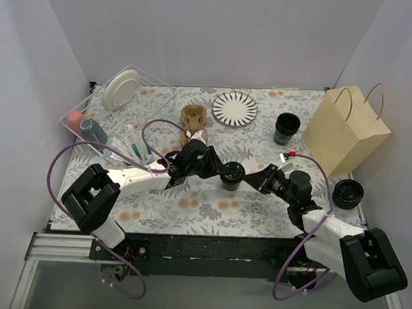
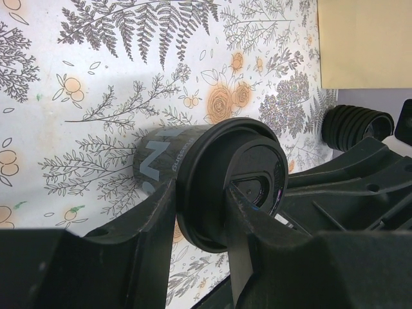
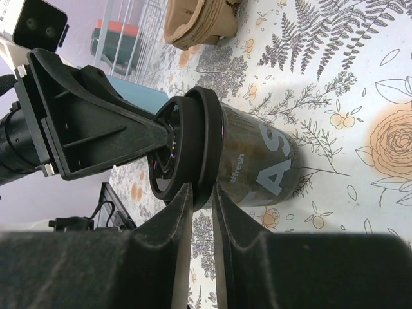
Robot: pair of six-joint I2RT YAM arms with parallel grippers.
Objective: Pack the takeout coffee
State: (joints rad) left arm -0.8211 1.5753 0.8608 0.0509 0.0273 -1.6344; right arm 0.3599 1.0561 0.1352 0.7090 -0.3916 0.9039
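Observation:
One takeout coffee cup point(image 1: 231, 174) stands upright mid-table: dark, with white lettering and a round black lid. Both grippers meet at its lid. My left gripper point(image 1: 222, 170) comes from the left, shut on the lid point(image 2: 212, 187), with one finger over its top and the other under the rim point(image 2: 201, 193). My right gripper point(image 1: 247, 178) comes from the right, and its narrow jaws pinch the lid's rim point(image 3: 201, 192) just above the cup body point(image 3: 257, 167). A second dark cup point(image 1: 286, 127) stands at the back right beside the bag, apart from both grippers.
A tan paper bag point(image 1: 347, 130) stands at the right. The brown cardboard carrier point(image 1: 193, 116) and a striped plate point(image 1: 235, 108) lie behind the cup. A clear dish rack point(image 1: 161, 84) fills the back left. A black ribbed round item point(image 1: 348, 193) sits by the right edge.

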